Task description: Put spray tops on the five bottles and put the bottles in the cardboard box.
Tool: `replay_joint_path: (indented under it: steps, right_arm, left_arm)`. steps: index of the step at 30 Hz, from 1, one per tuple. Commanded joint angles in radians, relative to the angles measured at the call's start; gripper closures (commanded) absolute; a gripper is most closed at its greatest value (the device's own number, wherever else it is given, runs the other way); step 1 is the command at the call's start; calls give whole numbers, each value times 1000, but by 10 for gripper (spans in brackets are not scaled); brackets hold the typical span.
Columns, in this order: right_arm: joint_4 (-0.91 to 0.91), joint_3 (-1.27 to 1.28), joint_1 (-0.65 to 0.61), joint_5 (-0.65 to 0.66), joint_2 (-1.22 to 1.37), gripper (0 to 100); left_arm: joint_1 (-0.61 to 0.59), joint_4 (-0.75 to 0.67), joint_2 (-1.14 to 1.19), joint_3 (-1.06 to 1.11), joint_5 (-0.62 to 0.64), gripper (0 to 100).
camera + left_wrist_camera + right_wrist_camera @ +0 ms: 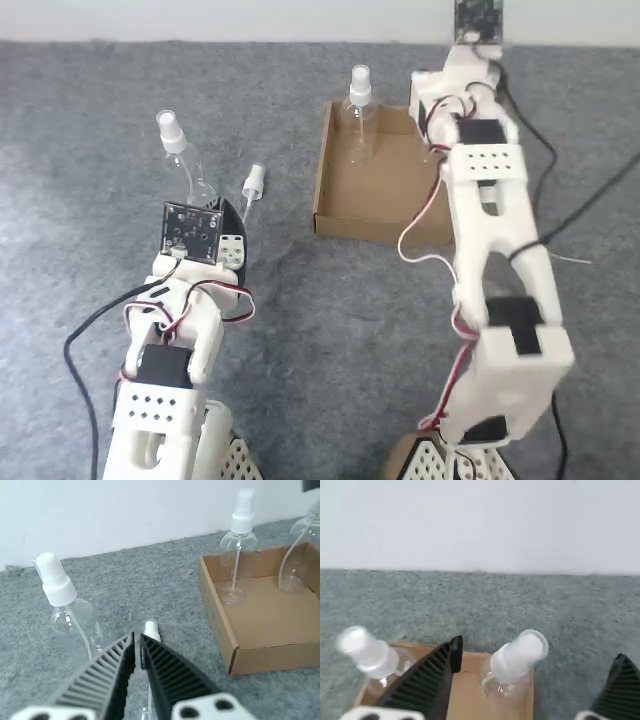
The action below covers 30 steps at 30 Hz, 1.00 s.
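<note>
High view, centre left: left gripper (137,638) shut and empty, spray top (151,629) beyond it | upper right: right gripper (538,652), fingers wide, straddles bottle (515,662) in cardboard box (375,200).

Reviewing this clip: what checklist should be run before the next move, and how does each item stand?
1. left gripper shut on the loose spray top: not ok; it is shut but empty.
2. Uncapped bottle waiting for that top: cannot tell; the carpet bottle is already capped.
3. right gripper open: ok.
4. The bottle between its jaws stands inside the cardboard box: ok.
5. Five bottles boxed: not ok; two are inside, counting the far bottle.
</note>
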Motion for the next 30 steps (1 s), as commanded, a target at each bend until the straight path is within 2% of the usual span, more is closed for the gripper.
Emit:
replay_joint_path:
  steps: [1,7,11,14,17,19,24,27,30]
  right_arm:
    - [150,-60,-1,0,-194,608]
    - [472,-57,1,12,-383,608]
    - [728,-57,15,196,-446,646]
    - [862,-57,111,404,-461,675]
    - [918,-54,257,644,-449,661]
    - [937,-55,340,758,-415,643]
    - [1024,-60,335,1100,-246,608]
    - [984,-61,317,1181,-137,608]
    - [892,-61,300,1189,-44,608]
  left_arm:
    - [-2,-28,5,-7,8,988]
    - [-21,-26,5,-7,8,988]
    - [-41,-26,5,-7,8,988]
    - [-43,-26,5,-7,8,988]
    - [-43,-26,5,-7,8,988]
    - [-43,-26,5,-7,8,988]
    - [-40,-26,5,-7,8,988]
    - [-43,-26,5,-7,8,988]
    - [-43,-26,5,-7,8,988]
